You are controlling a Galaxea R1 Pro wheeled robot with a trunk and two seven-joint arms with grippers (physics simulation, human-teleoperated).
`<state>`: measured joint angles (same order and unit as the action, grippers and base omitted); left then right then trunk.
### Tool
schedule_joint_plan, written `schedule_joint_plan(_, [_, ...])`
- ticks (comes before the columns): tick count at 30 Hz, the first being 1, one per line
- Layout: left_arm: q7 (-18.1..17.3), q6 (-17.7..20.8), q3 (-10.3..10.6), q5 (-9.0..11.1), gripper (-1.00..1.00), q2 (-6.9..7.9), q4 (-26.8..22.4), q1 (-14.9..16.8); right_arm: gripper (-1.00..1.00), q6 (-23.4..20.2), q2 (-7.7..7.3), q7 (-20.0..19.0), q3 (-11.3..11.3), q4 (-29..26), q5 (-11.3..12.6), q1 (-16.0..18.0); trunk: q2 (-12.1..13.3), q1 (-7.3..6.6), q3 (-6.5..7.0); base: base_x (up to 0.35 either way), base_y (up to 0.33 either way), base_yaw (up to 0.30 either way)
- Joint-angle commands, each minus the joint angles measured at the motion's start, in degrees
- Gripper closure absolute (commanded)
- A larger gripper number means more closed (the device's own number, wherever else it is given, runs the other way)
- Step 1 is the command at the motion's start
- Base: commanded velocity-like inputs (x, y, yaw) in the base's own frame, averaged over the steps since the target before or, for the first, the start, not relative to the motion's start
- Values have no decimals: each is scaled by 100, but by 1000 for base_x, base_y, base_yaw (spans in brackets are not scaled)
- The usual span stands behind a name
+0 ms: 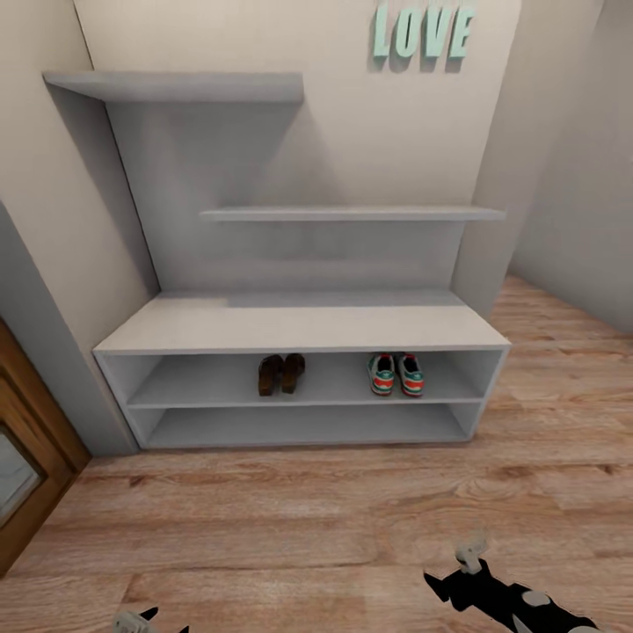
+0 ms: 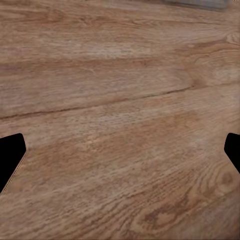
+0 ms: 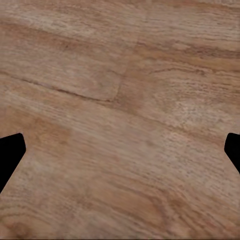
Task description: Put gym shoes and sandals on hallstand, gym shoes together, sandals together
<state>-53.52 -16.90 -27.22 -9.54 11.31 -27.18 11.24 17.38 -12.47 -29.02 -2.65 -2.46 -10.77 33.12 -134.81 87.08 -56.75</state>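
Observation:
The pale grey hallstand [image 1: 299, 327] stands against the wall ahead in the head view. On its upper open shelf tier the two dark brown sandals [image 1: 281, 373] sit side by side left of centre. The two gym shoes [image 1: 396, 374], white with green and red, sit side by side further right on the same tier. Both arms are low and well back from the rack over the corridor floor [image 1: 290, 527]. My left gripper [image 2: 122, 150] is open with bare planks between its fingers. My right gripper [image 3: 122, 150] is open the same way, holding nothing.
Two stepped wall shelves [image 1: 352, 214] rise above the bench, under teal LOVE letters [image 1: 422, 33]. A brown wooden door [image 1: 22, 457] stands at the left. The rack's lower tier [image 1: 303, 428] holds nothing. The floor runs on past the rack's right end.

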Motion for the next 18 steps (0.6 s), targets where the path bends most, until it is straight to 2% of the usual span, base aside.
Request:
schedule_joint_plan(1, [-12,-29,-73,-60,-100,-6,-2,1,-100,85,-5,-18,-33,4,-49,-45,39,-24,14,0,0,0])
schedule_joint_plan(5, [33,-31,-199,-58,-100,-6,-5,-14,-100,286,-8,-38,-34,7,-49,-233,200,-112,85,0,0,0])
schedule_joint_plan(7, [60,-39,-454,-61,-100,-6,0,-29,-100,465,2,-42,-34,8,-48,-457,280,-155,121,0,0,0])
schedule_joint_plan(10, [63,-40,-573,-63,-100,-6,1,-34,-100,492,9,-34,-34,8,-48,-514,400,-221,175,0,0,0])
schedule_joint_plan(18, [69,-46,-1146,-65,-100,-6,2,-114,-100,523,27,-12,-34,14,-55,-618,721,-397,319,0,0,0])
